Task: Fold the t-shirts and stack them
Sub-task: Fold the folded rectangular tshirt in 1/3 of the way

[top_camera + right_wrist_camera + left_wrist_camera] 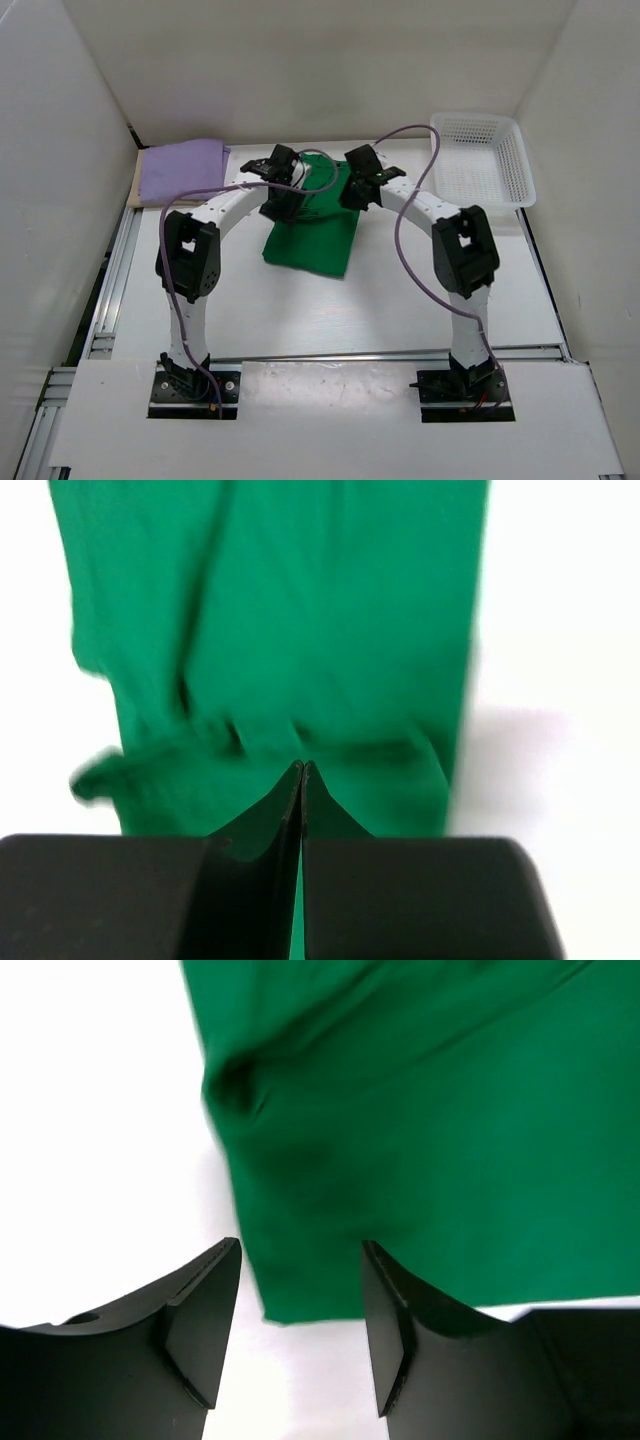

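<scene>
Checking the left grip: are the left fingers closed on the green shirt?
No, the left fingers stand apart, with an edge of the green shirt showing between them.

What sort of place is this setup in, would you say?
Likely a robotics lab work cell: two robot arms bolted to a white table, plain white walls around it, a green t-shirt laid out.

Bright, even light; green t-shirt blurred in right wrist view.
</scene>
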{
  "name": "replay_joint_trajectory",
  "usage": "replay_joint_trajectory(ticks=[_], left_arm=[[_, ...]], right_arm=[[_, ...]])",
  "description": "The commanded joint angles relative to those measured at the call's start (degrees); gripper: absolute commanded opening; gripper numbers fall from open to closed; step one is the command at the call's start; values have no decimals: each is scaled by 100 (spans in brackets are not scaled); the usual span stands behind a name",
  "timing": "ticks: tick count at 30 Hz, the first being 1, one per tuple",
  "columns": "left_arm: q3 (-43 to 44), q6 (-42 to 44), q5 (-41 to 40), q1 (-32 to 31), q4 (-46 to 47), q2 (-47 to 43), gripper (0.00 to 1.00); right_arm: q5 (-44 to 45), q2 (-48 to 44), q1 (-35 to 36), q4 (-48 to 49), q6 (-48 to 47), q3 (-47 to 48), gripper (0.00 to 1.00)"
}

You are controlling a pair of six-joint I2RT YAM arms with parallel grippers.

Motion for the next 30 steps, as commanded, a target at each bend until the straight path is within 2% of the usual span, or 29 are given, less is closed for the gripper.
replay_joint_trajectory(ticks=[1,2,5,9,11,16,21,23,27,30], left_arm=[[597,1,-208,-258,-36,-10,59],[598,1,-208,-337,-88,77,59],[660,1,213,-408,-89,297,57],[1142,1,292,-408,-150,850,46],[1441,1,292,-408,-203,1114,42],[2144,1,-32,-408,-203,1624,42],[2707,1,-313,-408,-46,1747,53],[2708,1,-314,-338,34,1748,61],[3163,1,-533,-214,96,2116,67],[3384,1,-1104,-92,96,2328,68]], right_arm=[[-638,-904,-95,-1,160,-708,0],[-1031,-1149,-95,243,162,-1251,0],[-1674,-1537,-95,631,345,-2053,0],[-2335,-1776,19,1088,679,-3169,0],[-2571,-1864,81,1247,733,-3434,0],[-3065,-1565,134,1335,794,-3576,0],[-2838,-1565,134,1265,794,-3892,0],[-2784,-1565,134,1142,654,-3893,0],[-2661,-1565,81,852,285,-3805,0],[-2539,-1669,81,624,4,-3655,0]])
